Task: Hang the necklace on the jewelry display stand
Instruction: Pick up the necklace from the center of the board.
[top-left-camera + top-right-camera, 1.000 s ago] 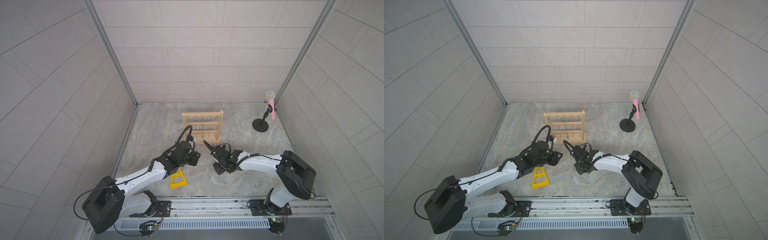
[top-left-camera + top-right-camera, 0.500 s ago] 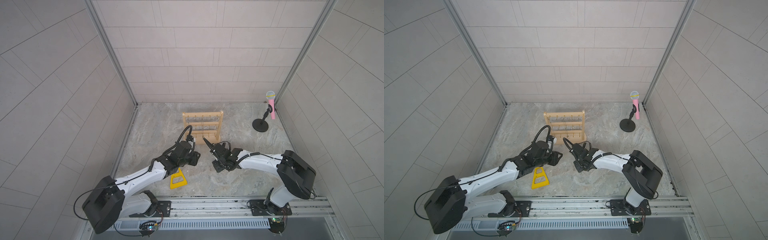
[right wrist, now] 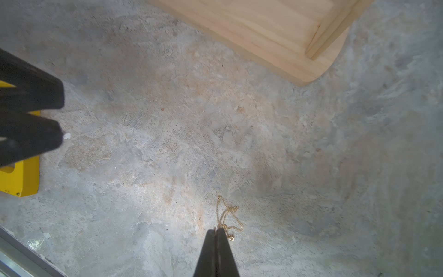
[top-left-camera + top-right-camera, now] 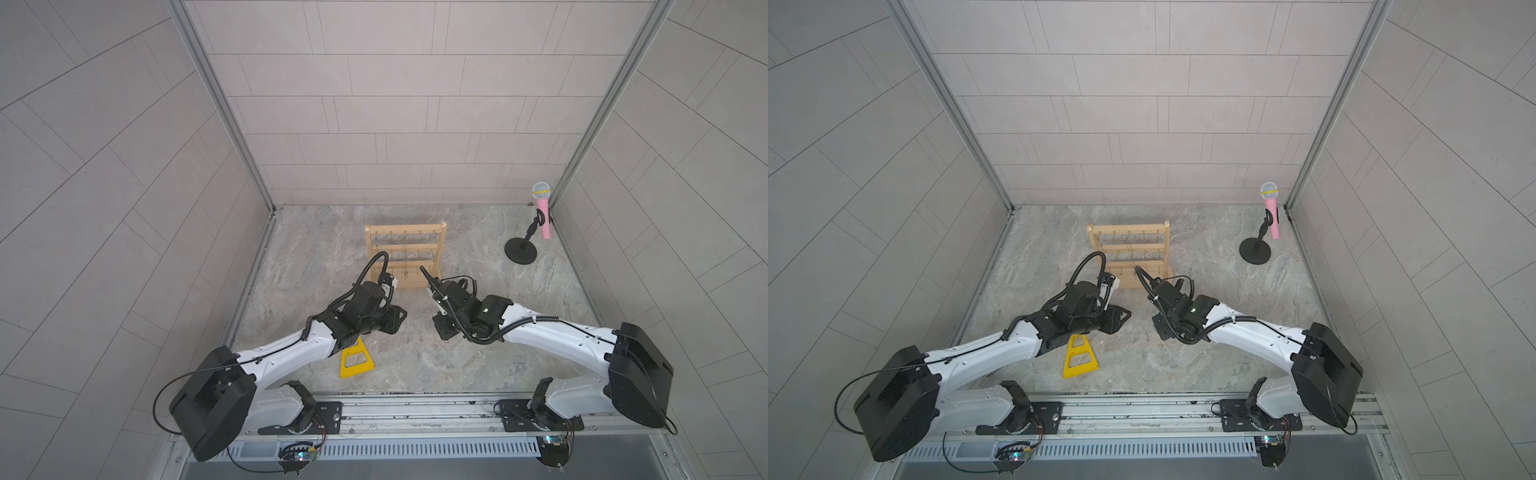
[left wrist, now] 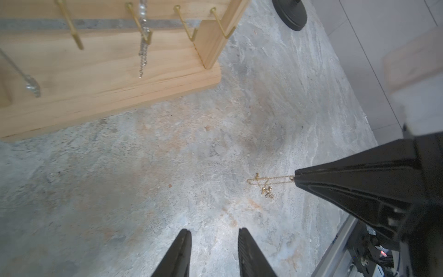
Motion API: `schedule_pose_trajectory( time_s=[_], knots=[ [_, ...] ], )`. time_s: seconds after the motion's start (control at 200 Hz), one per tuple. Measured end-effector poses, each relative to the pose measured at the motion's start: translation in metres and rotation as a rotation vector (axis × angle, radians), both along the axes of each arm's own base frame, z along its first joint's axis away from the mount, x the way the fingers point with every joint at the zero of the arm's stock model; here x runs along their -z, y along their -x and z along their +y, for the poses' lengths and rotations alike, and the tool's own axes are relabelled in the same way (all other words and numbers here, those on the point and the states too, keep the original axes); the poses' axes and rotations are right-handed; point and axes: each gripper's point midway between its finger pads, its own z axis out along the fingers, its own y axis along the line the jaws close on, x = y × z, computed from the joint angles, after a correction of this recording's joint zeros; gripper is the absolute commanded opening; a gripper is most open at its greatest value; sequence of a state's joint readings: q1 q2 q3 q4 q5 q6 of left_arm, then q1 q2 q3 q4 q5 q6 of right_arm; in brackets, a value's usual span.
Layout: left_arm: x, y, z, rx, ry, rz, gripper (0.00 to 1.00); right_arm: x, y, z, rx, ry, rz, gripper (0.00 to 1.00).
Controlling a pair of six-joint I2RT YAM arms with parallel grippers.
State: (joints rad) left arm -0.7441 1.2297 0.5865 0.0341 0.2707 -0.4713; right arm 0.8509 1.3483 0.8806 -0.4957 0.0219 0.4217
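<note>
Right arm (image 4: 552, 336): nudged up-frame toward the stand (image 4: 405, 257) since a second ago. Necklace (image 5: 263, 185): gold chain, low over the floor (image 5: 143, 167), mid-frame below the stand. One end is pinched in the right gripper (image 3: 217, 230), tips fully closed, probably for lifting to a hook. Left gripper (image 5: 213, 230): half-open, empty, likely waiting to assist.

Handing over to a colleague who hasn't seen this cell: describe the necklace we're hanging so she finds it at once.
Find the pale wooden jewelry display stand mid-table. Just in front of its base, the right end effector is shut on a fine chain, the necklace. It is gold with a small pendant, unlike the silvery chains already hanging on the stand.
</note>
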Motion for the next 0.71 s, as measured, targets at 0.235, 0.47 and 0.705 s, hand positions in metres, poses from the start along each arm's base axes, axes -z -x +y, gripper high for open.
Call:
schedule_pose_trajectory(
  time_s=[0.235, 0.47, 0.705],
  knots=[
    [-0.006, 0.017, -0.020, 0.105, 0.026, -0.022, 0.38, -0.043, -0.002, -0.002, 0.006, -0.060, -0.072, 0.04],
    [-0.017, 0.024, -0.035, 0.152, 0.051, -0.051, 0.38, -0.077, -0.001, -0.005, 0.005, -0.110, -0.132, 0.04],
    [-0.037, 0.026, -0.050, 0.185, 0.100, -0.103, 0.38, -0.099, 0.001, -0.003, -0.010, -0.137, -0.160, 0.05]
  ],
)
